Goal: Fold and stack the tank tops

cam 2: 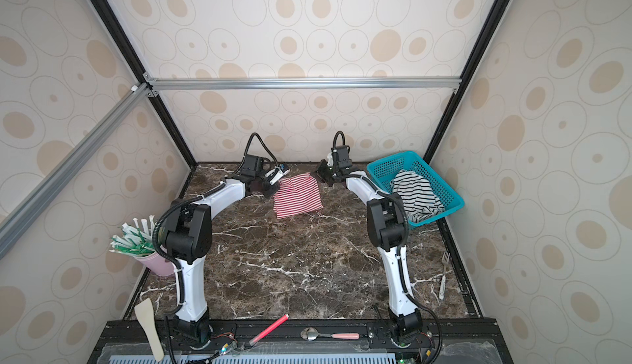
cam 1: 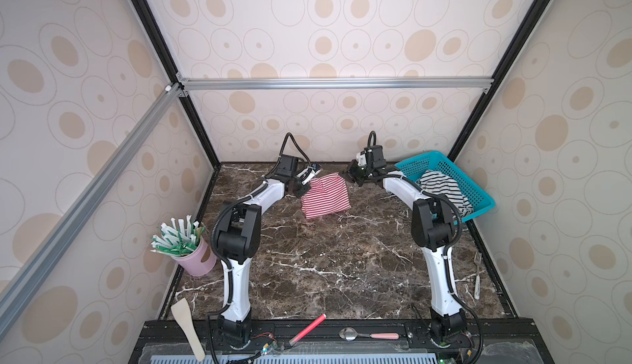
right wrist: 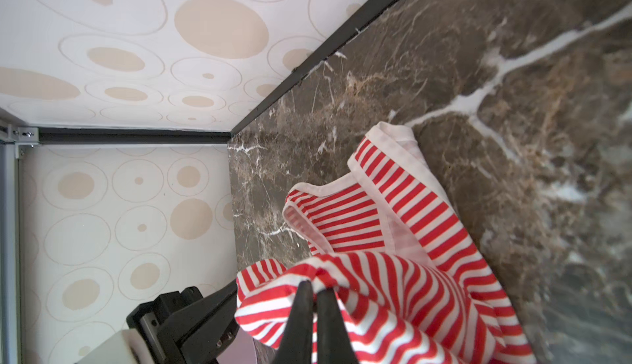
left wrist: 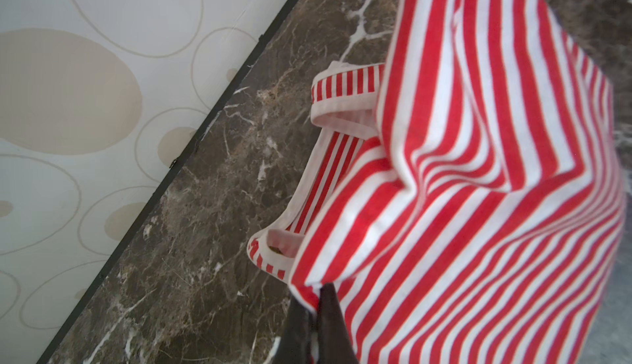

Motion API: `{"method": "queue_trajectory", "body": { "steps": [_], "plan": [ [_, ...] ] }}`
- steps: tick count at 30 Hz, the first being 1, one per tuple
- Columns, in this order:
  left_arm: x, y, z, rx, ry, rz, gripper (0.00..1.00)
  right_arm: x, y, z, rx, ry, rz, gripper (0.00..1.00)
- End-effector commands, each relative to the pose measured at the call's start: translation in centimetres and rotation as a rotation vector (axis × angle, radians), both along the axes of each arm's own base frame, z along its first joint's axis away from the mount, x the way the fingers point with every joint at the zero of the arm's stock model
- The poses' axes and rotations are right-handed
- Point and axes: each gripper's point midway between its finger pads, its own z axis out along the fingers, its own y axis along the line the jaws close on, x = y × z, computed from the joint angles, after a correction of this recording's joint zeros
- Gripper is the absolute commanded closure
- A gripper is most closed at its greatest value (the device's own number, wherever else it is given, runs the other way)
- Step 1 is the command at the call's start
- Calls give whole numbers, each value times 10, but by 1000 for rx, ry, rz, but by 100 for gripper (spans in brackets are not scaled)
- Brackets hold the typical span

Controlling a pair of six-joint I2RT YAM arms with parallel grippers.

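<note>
This is a robot test booth in a lab: an aluminium frame [cam 1: 335,83] holds wallpapered panels [cam 1: 342,20] around a marble-look tabletop [cam 1: 325,259]. The left arm [cam 1: 236,235] and right arm [cam 1: 434,228] stand on a rail [cam 1: 376,324] at its near edge; a cup [cam 1: 198,263], spatula [cam 1: 186,328], fork [cam 1: 477,276], spoon [cam 1: 349,334] and basket [cam 1: 458,181] sit along its edges as props.

Two tank tops [cam 1: 325,196] [cam 1: 441,187], one basket [cam 1: 458,177]

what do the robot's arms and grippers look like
Both the left arm and right arm have white curved links, bulky black joints and black corrugated cables clipped alongside. The left gripper and right gripper are black, with slim tapered dark fingers.
</note>
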Motion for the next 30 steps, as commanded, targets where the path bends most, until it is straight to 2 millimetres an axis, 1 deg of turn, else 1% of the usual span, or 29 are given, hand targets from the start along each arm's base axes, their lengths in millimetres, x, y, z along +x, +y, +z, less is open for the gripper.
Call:
{"method": "queue_trajectory", "body": {
  "steps": [1, 2, 3, 4, 6, 7, 8, 11, 12, 14, 15, 16, 17, 19, 20, 23, 24, 26, 27, 30],
  "plan": [
    [23, 14, -1, 26, -15, 98, 99, 16, -1, 2, 46, 0, 8, 64],
    [31, 20, -2, 39, -28, 144, 93, 19, -1, 2, 51, -11, 9, 58],
    [40, 28, -2, 47, -43, 212, 81, 21, -2, 4, 52, -28, 6, 54],
    [46, 35, -1, 63, -56, 267, 72, 22, -4, 7, 45, -46, 4, 52],
    [53, 47, 5, 89, -94, 354, 59, 17, -3, 13, 19, -83, 14, 50],
    [52, 48, 9, 95, -109, 364, 56, 13, -2, 14, 4, -96, 23, 49],
    [51, 48, 14, 96, -134, 374, 54, 9, 0, 14, -9, -101, 31, 49],
    [40, 46, 35, 85, -234, 393, 52, -6, 10, 6, -49, -95, 69, 52],
    [34, 40, 40, 72, -258, 378, 51, -11, 14, 1, -63, -90, 81, 55],
    [21, 20, 40, 33, -245, 297, 51, -16, 19, -12, -82, -67, 96, 65],
    [15, 8, 37, 10, -224, 257, 51, -16, 22, -18, -84, -57, 103, 71],
    [9, -4, 29, -6, -188, 206, 51, -16, 24, -25, -83, -42, 107, 75],
    [6, -13, 24, -14, -167, 183, 52, -15, 25, -29, -79, -35, 108, 79],
    [5, -24, 9, -36, -119, 156, 54, -12, 28, -39, -73, -16, 110, 84],
    [7, -26, 4, -44, -104, 158, 55, -11, 28, -44, -78, -3, 110, 86],
    [10, -27, -22, -25, -50, 173, 56, -11, 25, -61, -113, 50, 105, 90],
    [11, -24, -32, -7, -32, 183, 56, -15, 21, -70, -148, 94, 94, 92],
    [8, -21, -48, 32, 8, 186, 56, -24, 14, -81, -221, 135, 101, 91],
    [6, -18, -54, 48, 24, 190, 56, -29, 9, -87, -261, 147, 105, 91],
    [-1, -10, -65, 96, 40, 200, 56, -42, -3, -102, -331, 195, 119, 91]
  ]
}}
